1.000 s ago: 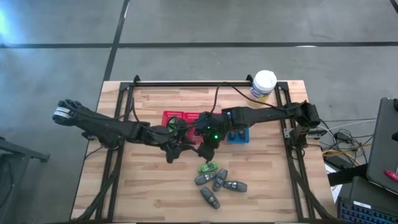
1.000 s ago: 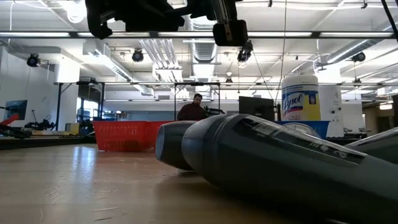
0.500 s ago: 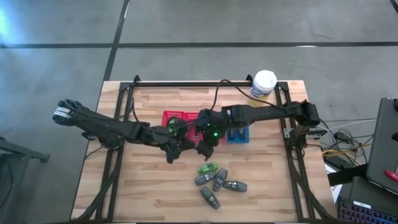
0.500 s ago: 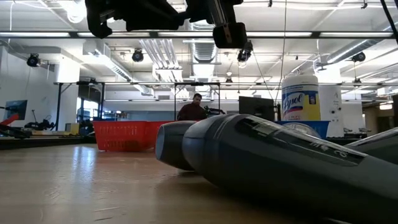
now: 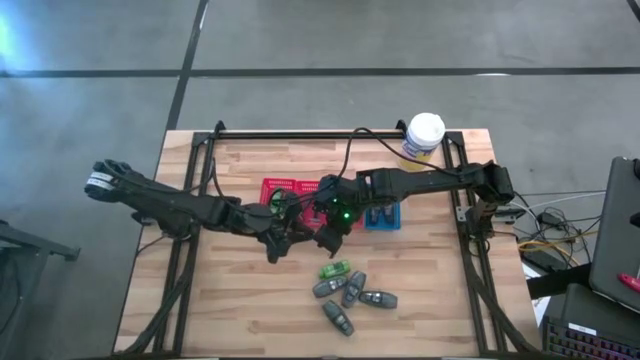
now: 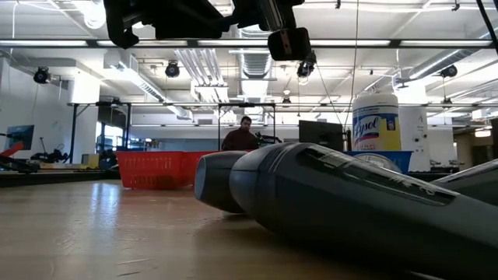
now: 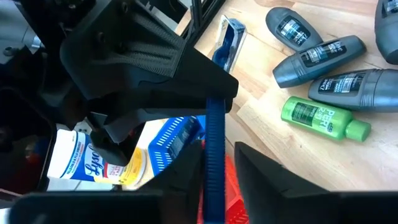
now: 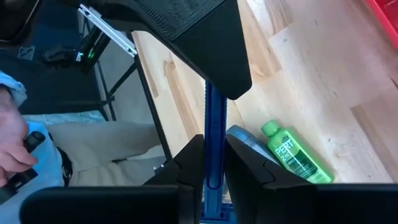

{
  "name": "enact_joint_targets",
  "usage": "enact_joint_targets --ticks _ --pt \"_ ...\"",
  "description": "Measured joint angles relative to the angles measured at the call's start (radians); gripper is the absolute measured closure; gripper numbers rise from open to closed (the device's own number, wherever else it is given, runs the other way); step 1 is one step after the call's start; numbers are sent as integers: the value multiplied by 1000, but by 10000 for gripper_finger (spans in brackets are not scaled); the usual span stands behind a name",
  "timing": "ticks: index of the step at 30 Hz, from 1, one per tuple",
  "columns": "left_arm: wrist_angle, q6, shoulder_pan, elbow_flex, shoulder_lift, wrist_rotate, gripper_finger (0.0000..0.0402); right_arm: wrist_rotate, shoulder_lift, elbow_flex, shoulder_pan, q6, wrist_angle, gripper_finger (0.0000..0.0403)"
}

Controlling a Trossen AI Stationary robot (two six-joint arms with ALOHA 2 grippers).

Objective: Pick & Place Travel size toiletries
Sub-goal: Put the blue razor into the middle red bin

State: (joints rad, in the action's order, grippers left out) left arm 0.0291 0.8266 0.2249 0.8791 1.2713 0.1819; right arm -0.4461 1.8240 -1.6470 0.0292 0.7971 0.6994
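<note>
A thin blue stick (image 7: 215, 134) (image 8: 212, 124) is held above the table between both grippers. My left gripper (image 5: 277, 246) (image 7: 219, 149) and my right gripper (image 5: 326, 238) (image 8: 213, 140) meet tip to tip over the table's middle, each shut on that stick. Near them a bright green bottle (image 5: 335, 269) (image 7: 323, 118) (image 8: 292, 155) lies on its side on the wood. Several dark grey tubes (image 5: 352, 295) (image 7: 317, 56) (image 6: 350, 202) lie beside it, toward the near edge. My left gripper pinches the blue stick's shaft (image 7: 215, 177) between its two fingers, which lie along it. The stick is lifted clear of the table. My right gripper pinches the same stick's shaft (image 8: 212, 155) between its two fingers from the opposite end, also along it; its finger (image 7: 155, 62) covers the stick's far end.
A red mesh basket (image 5: 283, 189) and a blue mesh basket (image 5: 381, 217) stand behind the grippers. The white-lidded yellow canister (image 5: 424, 136) stands at the far right corner. A person's hand (image 8: 11, 146) shows beyond the table edge.
My right gripper has shifted slightly toward my left gripper; the left has kept still. The bottle and tubes on the table have not moved.
</note>
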Motion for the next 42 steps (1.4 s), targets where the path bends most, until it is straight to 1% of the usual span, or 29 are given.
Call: enact_joint_targets --ticks 4,7,9,11,15,17,19,21,25,27,29,31,33,35,38,42 --pt "5 0 0 0 0 3 361 0 0 0 0 7 0 360" --pt "6 -6 0 0 0 3 364 1 0 0 0 13 0 356" --pt "21 -18 0 0 0 2 364 6 0 0 1 18 1 340" --pt "44 -35 0 0 0 8 364 20 -4 0 1 34 1 314" --pt "82 -57 -1 0 0 30 356 35 -12 0 1 30 2 245" --pt "97 -95 0 0 0 78 357 56 -19 0 1 16 3 209" --pt "118 -146 -6 0 0 148 360 111 -37 0 6 7 13 175" --pt "156 -223 -16 -5 -2 197 362 212 -70 0 15 -1 31 146" --pt "188 -446 -26 -54 -14 216 357 494 -169 -1 48 5 112 99" --pt "174 -596 -26 -89 -25 243 355 648 -219 -1 70 39 161 81" --pt "146 -785 -28 -123 -34 282 355 818 -254 0 97 96 202 67" --pt "97 -1006 -34 -162 -44 298 358 976 -288 2 129 165 243 58" --pt "21 -1226 -42 -200 -46 299 359 1083 -314 3 152 217 256 51" --pt "-70 -1469 -58 -235 -44 287 358 1136 -324 10 163 259 270 49" --pt "-179 -1774 -99 -279 -15 231 355 1144 -318 22 165 273 271 55" --pt "-199 -2003 -153 -331 28 174 358 1147 -297 30 165 270 270 70"
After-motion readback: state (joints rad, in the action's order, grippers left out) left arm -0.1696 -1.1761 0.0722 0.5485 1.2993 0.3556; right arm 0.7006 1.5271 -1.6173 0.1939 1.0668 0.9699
